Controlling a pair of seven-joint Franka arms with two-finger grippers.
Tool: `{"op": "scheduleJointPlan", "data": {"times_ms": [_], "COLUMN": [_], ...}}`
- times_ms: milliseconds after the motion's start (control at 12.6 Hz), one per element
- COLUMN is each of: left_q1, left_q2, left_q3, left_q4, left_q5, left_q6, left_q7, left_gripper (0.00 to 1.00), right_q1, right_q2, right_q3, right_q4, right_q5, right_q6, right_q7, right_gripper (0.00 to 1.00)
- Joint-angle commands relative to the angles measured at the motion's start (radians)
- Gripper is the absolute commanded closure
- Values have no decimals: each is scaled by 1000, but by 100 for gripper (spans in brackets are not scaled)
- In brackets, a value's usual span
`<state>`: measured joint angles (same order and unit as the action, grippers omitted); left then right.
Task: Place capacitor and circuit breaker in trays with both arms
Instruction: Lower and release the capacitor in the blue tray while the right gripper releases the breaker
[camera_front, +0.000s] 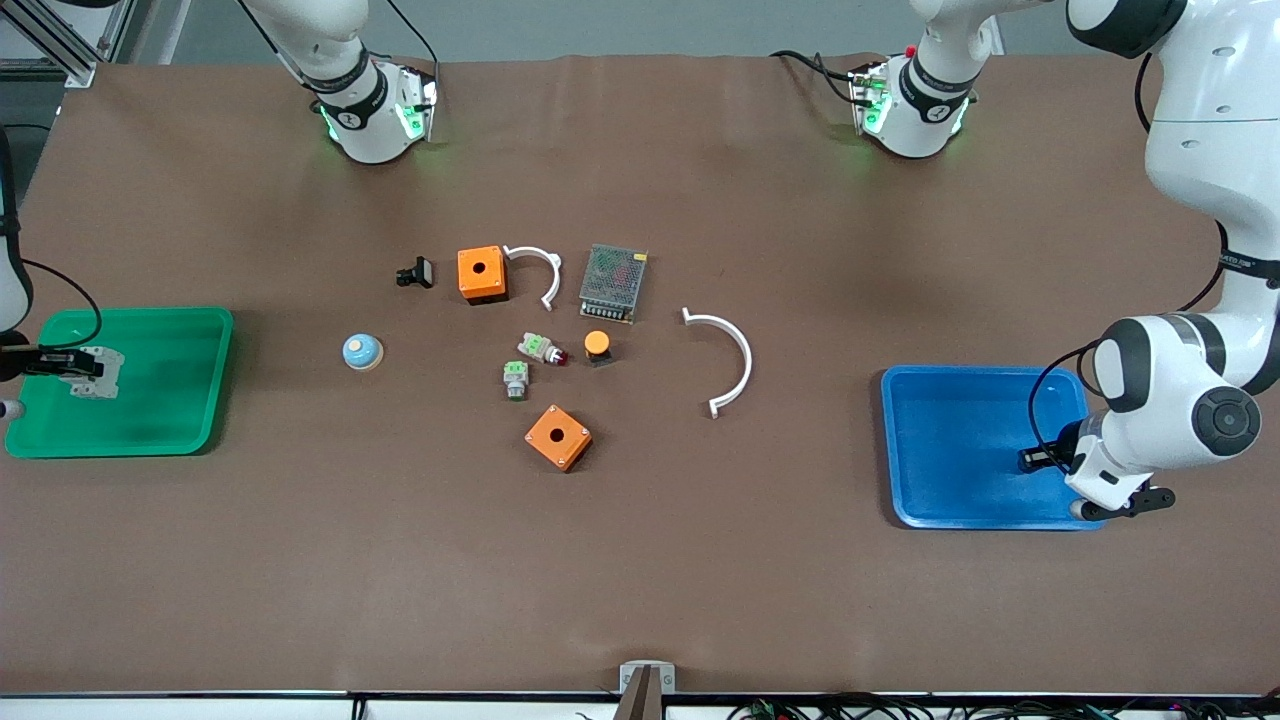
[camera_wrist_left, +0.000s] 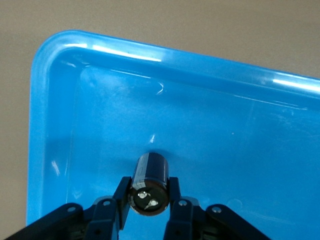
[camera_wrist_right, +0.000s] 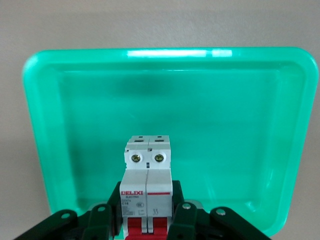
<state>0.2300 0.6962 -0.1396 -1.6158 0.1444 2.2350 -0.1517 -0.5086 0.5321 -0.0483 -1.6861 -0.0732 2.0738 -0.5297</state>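
Two Franka arms work at opposite ends of a brown-covered table (camera_front: 640, 560). The left gripper (camera_wrist_left: 149, 197) hangs over the blue tray (camera_front: 905, 440) at the left arm's end, its fingers (camera_wrist_left: 122, 192) clamped on the capacitor (camera_wrist_left: 149, 182), a small black cylinder with pale terminals on its end, held just above the tray floor. The right gripper (camera_wrist_right: 149, 212) hangs over the green tray (camera_front: 190, 330) at the right arm's end, its fingers (camera_wrist_right: 184, 210) pinched on the circuit breaker (camera_wrist_right: 147, 187), a light-grey DELIXI block with red levers at the gripper end. Between the trays lie other parts: two orange boxes (camera_front: 482, 274) (camera_front: 558, 437), the second nearer the front camera; a meshed power supply (camera_front: 613, 283); two white curved pieces (camera_front: 538, 270) (camera_front: 725, 360); an orange-capped button (camera_front: 597, 347); two small grey parts with green tops (camera_front: 540, 348) (camera_front: 516, 379); a black clip (camera_front: 415, 272); and a blue domed knob (camera_front: 361, 352) toward the green tray.
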Motion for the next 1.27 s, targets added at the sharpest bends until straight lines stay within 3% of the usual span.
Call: {"op": "scheduleJointPlan", "data": {"times_ms": [0, 239, 478, 796, 876, 956, 1195], "left_q1": [22, 22, 17, 17, 15, 12, 12], "left_q2": [-1, -55, -194, -360, -392, -420, -518], "left_q3": [-11, -14, -58, -68, -74, -86, -94], "left_q4": [-10, -9, 5, 62, 89, 137, 191], "left_q5": [23, 23, 21, 8, 0, -37, -118], "left_q6": [23, 11, -115, -243, -326, -419, -607], "left_q7": [9, 14, 95, 243, 245, 241, 231], "left_gripper": [3, 0, 0, 0, 0, 0, 0], "right_q1": [-39, -59, -65, -67, -64, -64, -45], "right_q2": [31, 77, 92, 92, 92, 86, -13], "right_q3": [24, 24, 24, 25, 24, 24, 27], "right_q4": [6, 5, -7, -27, -27, -27, 14], "right_q5": [-16, -16, -10, -5, -5, -5, -8], "right_q6": [41, 98, 114, 132, 129, 117, -42], "right_q7": [-22, -39, -39, -36, -36, -36, -27], "right_gripper": [76, 76, 75, 73, 52, 4, 0]}}
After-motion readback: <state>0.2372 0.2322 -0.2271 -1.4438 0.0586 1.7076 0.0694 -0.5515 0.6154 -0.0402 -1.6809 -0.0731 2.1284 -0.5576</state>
